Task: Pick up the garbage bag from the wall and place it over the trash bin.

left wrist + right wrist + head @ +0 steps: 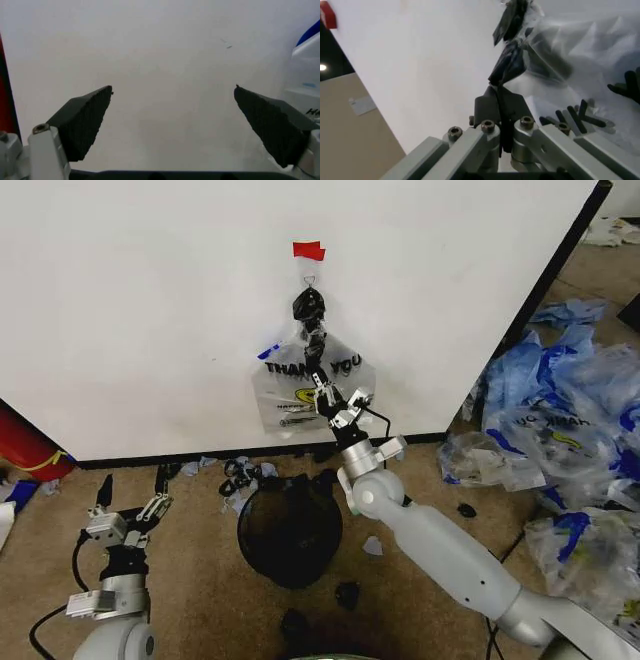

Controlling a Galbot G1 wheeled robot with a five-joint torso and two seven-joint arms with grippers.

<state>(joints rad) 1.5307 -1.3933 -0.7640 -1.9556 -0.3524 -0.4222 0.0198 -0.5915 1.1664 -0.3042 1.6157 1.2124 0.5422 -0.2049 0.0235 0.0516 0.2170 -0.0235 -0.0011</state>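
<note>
Both views show right tool (499,107) pinching garbage bag (310,380); left tool (172,112) gapes, empty.

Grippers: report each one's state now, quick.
Left gripper: open, empty, low beside the trash bin.
Right gripper: shut on the garbage bag at the wall.

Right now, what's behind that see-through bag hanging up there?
Behind the garbage bag is the white wall; it hangs from a small hook under red tape. The right gripper is shut on the bag, hiding part of it.
</note>
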